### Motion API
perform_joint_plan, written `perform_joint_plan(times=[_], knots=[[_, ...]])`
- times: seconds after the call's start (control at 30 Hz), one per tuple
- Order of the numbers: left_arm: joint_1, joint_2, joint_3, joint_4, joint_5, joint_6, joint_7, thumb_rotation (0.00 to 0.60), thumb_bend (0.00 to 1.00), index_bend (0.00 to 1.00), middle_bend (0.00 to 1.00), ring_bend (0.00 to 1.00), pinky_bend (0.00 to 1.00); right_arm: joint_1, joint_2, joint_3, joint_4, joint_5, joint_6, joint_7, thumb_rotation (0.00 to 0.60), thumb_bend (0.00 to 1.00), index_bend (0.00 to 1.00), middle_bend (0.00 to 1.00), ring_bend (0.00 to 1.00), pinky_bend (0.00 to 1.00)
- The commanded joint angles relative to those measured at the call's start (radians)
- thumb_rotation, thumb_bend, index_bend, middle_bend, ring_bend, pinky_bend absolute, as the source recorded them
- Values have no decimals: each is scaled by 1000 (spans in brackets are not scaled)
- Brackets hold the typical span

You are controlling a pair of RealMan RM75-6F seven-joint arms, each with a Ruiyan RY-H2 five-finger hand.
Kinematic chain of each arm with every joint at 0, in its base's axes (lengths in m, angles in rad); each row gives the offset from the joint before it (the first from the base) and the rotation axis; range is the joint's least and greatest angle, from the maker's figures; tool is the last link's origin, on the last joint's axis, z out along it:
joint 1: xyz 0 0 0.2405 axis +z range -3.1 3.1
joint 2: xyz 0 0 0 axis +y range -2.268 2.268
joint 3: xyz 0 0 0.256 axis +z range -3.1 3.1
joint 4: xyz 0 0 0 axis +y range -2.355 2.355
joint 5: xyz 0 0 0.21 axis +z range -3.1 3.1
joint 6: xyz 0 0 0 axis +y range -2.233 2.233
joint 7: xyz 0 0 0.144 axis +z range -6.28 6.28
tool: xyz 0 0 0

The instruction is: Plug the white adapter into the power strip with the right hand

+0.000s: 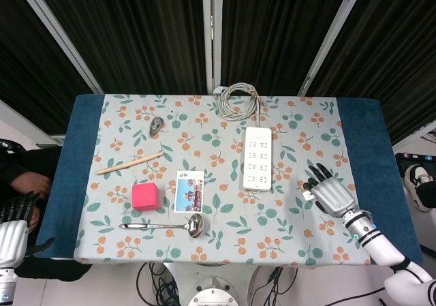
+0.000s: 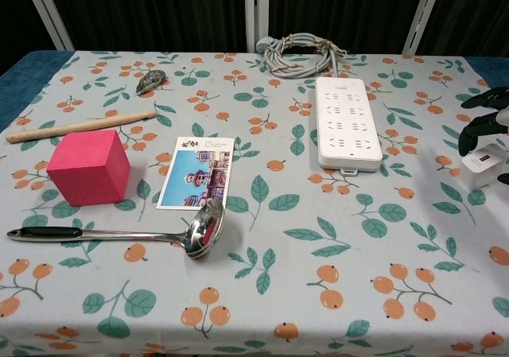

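Note:
The white power strip (image 1: 257, 158) (image 2: 347, 122) lies flat right of the table's middle, its grey cable coiled (image 1: 238, 100) behind it. The white adapter (image 2: 481, 166) with a red mark stands on the cloth near the right edge; the head view shows only a sliver of it (image 1: 308, 194). My right hand (image 1: 328, 194) (image 2: 487, 120) hovers right over the adapter with dark fingers spread and curving down around it, and I see no grip on it. My left hand (image 1: 12, 225) hangs off the table's left front corner, fingers apart and empty.
A pink cube (image 1: 145, 197) (image 2: 87, 167), a postcard (image 1: 189, 191), a metal ladle (image 1: 163, 225) (image 2: 119, 234), a wooden stick (image 1: 129, 162) and a small grey object (image 1: 157, 123) lie on the left half. A person's hand (image 1: 30, 182) shows beyond the left edge.

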Motion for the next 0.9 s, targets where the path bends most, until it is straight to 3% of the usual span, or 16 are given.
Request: perform_joint_plan(times=[0.03,0.4,0.57,0.7,0.9], knots=[[1,0,0,-1,-2,-2,0,600,62,62,0,0,0,4,7,-2,-1,1,1,-9,600,264,352,321,0,0],[1,-2,0,-2,-9,-11,-1,600,63,62,0,0,0,16,-18,-2,21,12,-2,4,600,279,405,365,20,0],[1,6,-2,-7,-9,-10,-2,600,63,62,0,0,0,10,-51,14,53,18,39,104,600,355,635,515,202,0],[3,10,-2,-10,-11,-9,-4,600,63,62,0,0,0,0,-50,51,20,52,83,201,600,393,740,599,291,0],[-3,10,-3,-9,-2,-12,-6,600,62,62,0,0,0,3,-75,144,-82,172,101,258,600,426,790,641,340,10]])
